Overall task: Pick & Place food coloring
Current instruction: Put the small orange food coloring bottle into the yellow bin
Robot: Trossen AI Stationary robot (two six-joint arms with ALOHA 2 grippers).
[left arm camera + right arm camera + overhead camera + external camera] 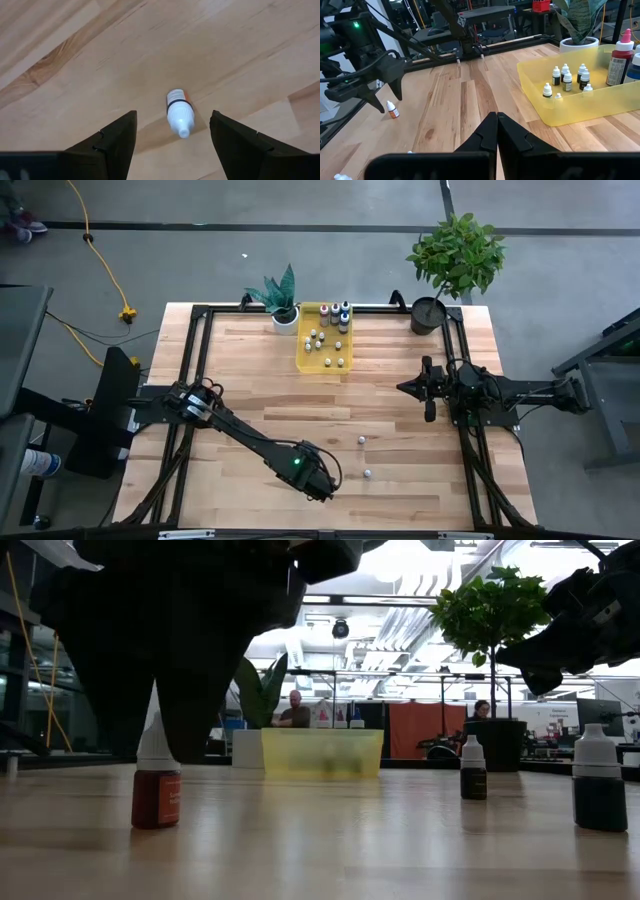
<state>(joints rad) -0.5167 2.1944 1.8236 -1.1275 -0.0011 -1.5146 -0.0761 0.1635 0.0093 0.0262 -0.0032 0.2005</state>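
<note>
A tiny food coloring bottle (178, 111) with a white cap and orange-red body stands upright on its base on the wooden table. My left gripper (172, 117) hangs over it, open, one finger on either side of the cap with gaps showing. The low view shows the same bottle (157, 790) under that gripper (150, 745). From overhead the left gripper (328, 478) hides it. Two dark loose bottles (361, 440) (368, 474) stand to its right. My right gripper (496, 120) is shut, raised at the table's right side (420, 387).
The translucent yellow tray (305, 360) sits at the far middle of the table and holds several small bottles plus a few larger ones. A small white-potted plant (284, 308) and a black-potted plant (430, 313) flank it. People show in the room beyond the table.
</note>
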